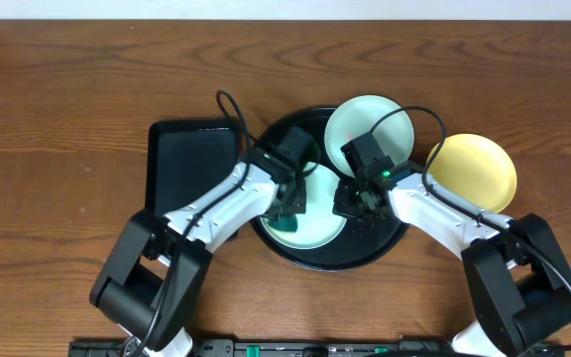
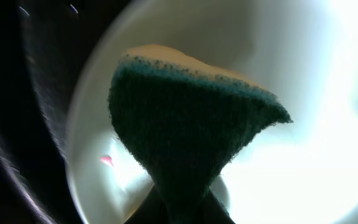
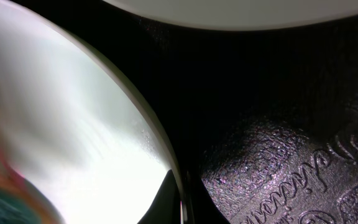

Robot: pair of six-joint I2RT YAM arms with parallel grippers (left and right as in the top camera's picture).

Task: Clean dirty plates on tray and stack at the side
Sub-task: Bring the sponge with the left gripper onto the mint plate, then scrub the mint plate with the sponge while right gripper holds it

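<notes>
In the tray (image 1: pixel 367 245), the left tool (image 1: pixel 288 204) pinches a green sponge (image 2: pixel 185 137) against one mint plate (image 1: pixel 320 226), whose rim meets the right tool (image 1: pixel 353 201), its jaws shut.

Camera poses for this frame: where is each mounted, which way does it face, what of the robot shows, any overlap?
Overhead: fixed above the table, facing straight down; round tray, mint plate on it, yellow plate off it, both arms, left gripper, right gripper.
Left wrist: close above the mint plate, facing down; the green sponge in its gripper fills the middle of the frame.
Right wrist: low over the tray floor, facing along the plate's rim; two dark fingertips show.
Shared: both wrist views show that mint plate and the tray.
</notes>
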